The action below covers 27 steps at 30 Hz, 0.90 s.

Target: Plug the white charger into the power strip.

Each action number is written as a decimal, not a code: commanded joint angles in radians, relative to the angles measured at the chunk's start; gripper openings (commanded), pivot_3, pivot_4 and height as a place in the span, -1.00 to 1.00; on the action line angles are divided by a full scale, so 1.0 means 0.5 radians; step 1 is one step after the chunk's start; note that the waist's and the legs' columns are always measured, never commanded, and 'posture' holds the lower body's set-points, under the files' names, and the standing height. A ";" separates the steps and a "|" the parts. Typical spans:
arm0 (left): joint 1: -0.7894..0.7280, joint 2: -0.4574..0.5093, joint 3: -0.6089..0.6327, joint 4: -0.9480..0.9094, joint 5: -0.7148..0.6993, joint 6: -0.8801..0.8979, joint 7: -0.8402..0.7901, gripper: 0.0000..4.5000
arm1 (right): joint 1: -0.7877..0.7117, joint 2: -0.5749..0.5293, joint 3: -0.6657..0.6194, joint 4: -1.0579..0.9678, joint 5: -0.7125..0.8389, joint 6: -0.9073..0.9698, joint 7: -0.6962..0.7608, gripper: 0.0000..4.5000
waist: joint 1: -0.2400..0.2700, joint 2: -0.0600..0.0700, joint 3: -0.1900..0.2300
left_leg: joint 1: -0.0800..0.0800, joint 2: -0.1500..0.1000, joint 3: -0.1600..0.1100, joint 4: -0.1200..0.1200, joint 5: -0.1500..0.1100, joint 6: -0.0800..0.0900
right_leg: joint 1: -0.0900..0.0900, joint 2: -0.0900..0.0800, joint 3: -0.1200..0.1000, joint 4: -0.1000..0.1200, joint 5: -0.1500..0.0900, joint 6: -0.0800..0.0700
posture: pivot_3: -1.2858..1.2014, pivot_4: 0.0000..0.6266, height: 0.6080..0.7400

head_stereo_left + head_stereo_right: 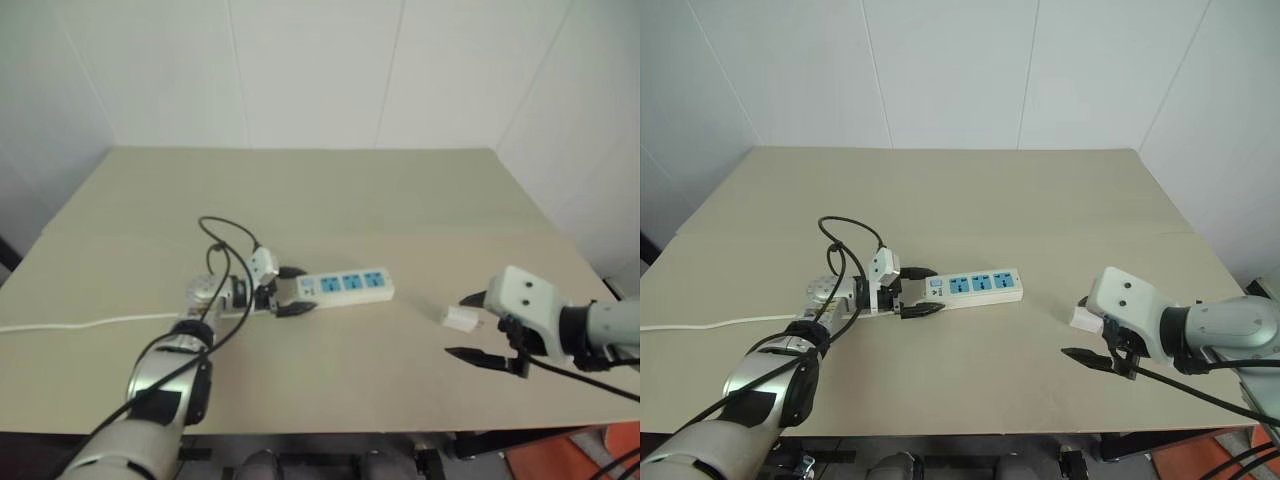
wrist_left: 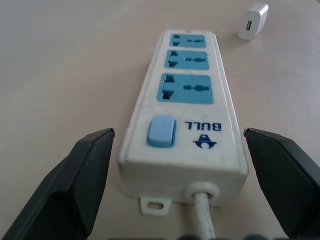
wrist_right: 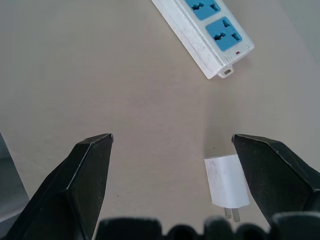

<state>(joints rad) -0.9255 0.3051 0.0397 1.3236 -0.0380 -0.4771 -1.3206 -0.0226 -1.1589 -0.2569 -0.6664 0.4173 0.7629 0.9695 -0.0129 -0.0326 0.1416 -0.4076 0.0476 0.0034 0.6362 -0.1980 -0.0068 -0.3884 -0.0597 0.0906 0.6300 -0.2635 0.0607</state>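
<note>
We see our left arm reaching forward over the table, its wrist bent so that the left gripper (image 1: 285, 290) points toward our right, level with the tabletop, at the switch end of the long white plastic power strip with three blue sockets (image 1: 346, 286). Its two black fingers (image 2: 75, 180) stand wide apart, one on each side of that end, and hold nothing; in the left wrist view a strip of bare table shows between each finger and the casing. The pale blue switch (image 2: 161, 131) and the white cord (image 2: 205, 220) leaving the strip lie between the fingers.

Our right arm comes in from the right edge, and the right gripper (image 1: 478, 327) tilts downward and leftward above the table. Its black fingers (image 3: 85, 175) are also spread wide and empty. The small white boxy charger with two short metal prongs (image 3: 226, 186) lies flat on the table near one of these fingers, not touching it, and well apart from the far end of the power strip.

Between the strip's free end and the charger the table is bare. The strip lies near the middle of the table, far from every edge; the charger lies closer to the right edge. The cord trails off toward the left edge.

The flat matte beige tabletop (image 1: 330, 200) stands in a corner of plain white panelled walls (image 1: 320, 70).
</note>
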 commanded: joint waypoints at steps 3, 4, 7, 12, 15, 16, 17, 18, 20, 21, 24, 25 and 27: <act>-0.004 -0.017 -0.016 0.005 0.077 0.042 0.104 1.00 | -0.040 0.024 -0.037 -0.031 0.007 0.011 -0.065 0.99 | 0.001 0.000 0.000 | 0.000 0.000 0.000 0.000 0.000 0.000 | 0.000 0.000 0.000 0.000 0.001 -0.001 | 0.03 -0.52 1.00; -0.001 -0.020 -0.013 0.008 0.083 0.048 0.126 1.00 | -0.044 0.027 -0.032 -0.032 0.009 0.013 -0.072 0.99 | 0.001 0.000 0.000 | 0.000 0.000 -0.001 0.000 0.000 0.000 | 0.000 0.000 0.000 0.000 0.001 -0.001 | 0.03 -0.52 1.00; 0.007 -0.029 0.024 0.002 0.069 0.044 0.144 0.61 | -0.051 0.036 -0.023 -0.042 0.013 0.024 -0.089 1.00 | 0.001 0.002 -0.002 | 0.001 0.000 -0.001 0.000 0.000 0.000 | 0.001 0.000 0.000 0.000 0.001 -0.001 | 0.03 -0.52 1.00; 0.004 -0.024 0.045 -0.034 0.047 0.030 0.056 0.45 | -0.064 0.039 -0.007 -0.058 0.019 0.033 -0.103 1.00 | 0.002 0.002 -0.002 | 0.002 -0.001 -0.001 0.001 0.000 0.000 | 0.001 0.000 0.000 0.001 0.000 0.002 | 0.03 -0.52 1.00; 0.005 -0.004 0.037 -0.119 0.029 -0.020 -0.028 0.45 | -0.082 0.037 0.013 -0.053 0.012 0.025 -0.110 1.00 | 0.002 0.002 -0.002 | 0.000 -0.001 -0.002 0.001 0.000 0.000 | 0.001 0.000 0.000 0.000 0.001 0.000 | 0.03 -0.52 1.00; 0.009 0.002 0.035 -0.150 0.024 -0.040 -0.045 0.45 | -0.086 0.037 0.019 -0.052 0.009 0.023 -0.113 1.00 | 0.002 0.002 -0.002 | -0.001 -0.001 -0.002 0.001 0.000 0.000 | 0.000 0.000 0.000 0.000 0.001 -0.001 | 0.03 -0.52 1.00; 0.029 0.011 0.041 -0.216 0.006 -0.029 -0.041 0.45 | -0.084 0.042 0.029 -0.049 0.002 0.017 -0.119 1.00 | 0.002 0.002 -0.002 | -0.002 -0.001 -0.002 0.000 0.000 0.000 | -0.001 0.000 0.000 -0.001 0.002 -0.001 | 0.03 -0.52 1.00; 0.054 0.019 0.048 -0.274 -0.012 -0.018 -0.038 0.45 | -0.083 0.047 0.037 -0.048 -0.005 0.012 -0.126 1.00 | 0.002 0.002 -0.002 | -0.002 -0.001 -0.002 0.000 0.000 0.000 | -0.001 0.000 0.000 -0.001 0.002 -0.002 | 0.03 -0.52 1.00; 0.136 0.042 0.059 -0.435 -0.049 0.034 -0.030 0.45 | -0.077 0.061 0.056 -0.048 -0.015 0.004 -0.144 1.00 | 0.002 0.002 -0.002 | -0.002 -0.001 -0.002 -0.001 0.000 0.000 | -0.001 0.000 0.000 -0.001 0.002 -0.002 | 0.03 -0.52 1.00; 0.234 0.053 0.057 -0.601 -0.067 0.088 0.015 0.45 | -0.073 0.076 0.070 -0.047 -0.021 -0.003 -0.157 1.00 | 0.001 0.002 -0.002 | -0.002 -0.001 -0.002 -0.001 0.000 0.000 | -0.001 0.000 0.000 -0.001 0.002 -0.002 | 0.03 -0.52 1.00; 0.643 0.101 -0.008 -1.331 -0.097 0.452 0.143 0.45 | -0.073 0.119 0.128 -0.037 -0.041 -0.028 -0.185 1.00 | -0.016 0.004 -0.003 | -0.001 0.000 -0.001 -0.003 0.000 0.000 | -0.001 0.000 0.002 -0.001 0.002 -0.002 | 0.03 -0.52 1.00; 0.796 0.113 -0.027 -1.630 -0.120 0.637 0.195 0.45 | -0.078 0.132 0.148 -0.029 -0.046 -0.039 -0.188 1.00 | -0.021 0.004 -0.003 | 0.001 0.000 -0.001 -0.004 0.000 0.000 | -0.001 0.000 0.003 0.000 0.002 -0.002 | 0.03 -0.52 1.00; 0.993 0.132 -0.049 -2.047 -0.167 0.931 0.298 0.45 | -0.093 0.149 0.180 -0.013 -0.056 -0.055 -0.191 1.00 | -0.019 0.004 -0.003 | 0.002 0.001 -0.001 -0.005 0.000 0.000 | 0.000 0.000 0.004 0.000 0.002 -0.002 | 0.03 -0.52 1.00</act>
<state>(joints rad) -0.4457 0.3616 0.0263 0.4593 -0.0858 -0.1188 -1.2096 -0.0562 -1.0866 -0.1638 -0.6689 0.4028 0.7648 0.8820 -0.0224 -0.0304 0.1402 -0.4064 0.0482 0.0029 0.6339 -0.1980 -0.0069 -0.3886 -0.0595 0.0923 0.6308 -0.2625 0.0594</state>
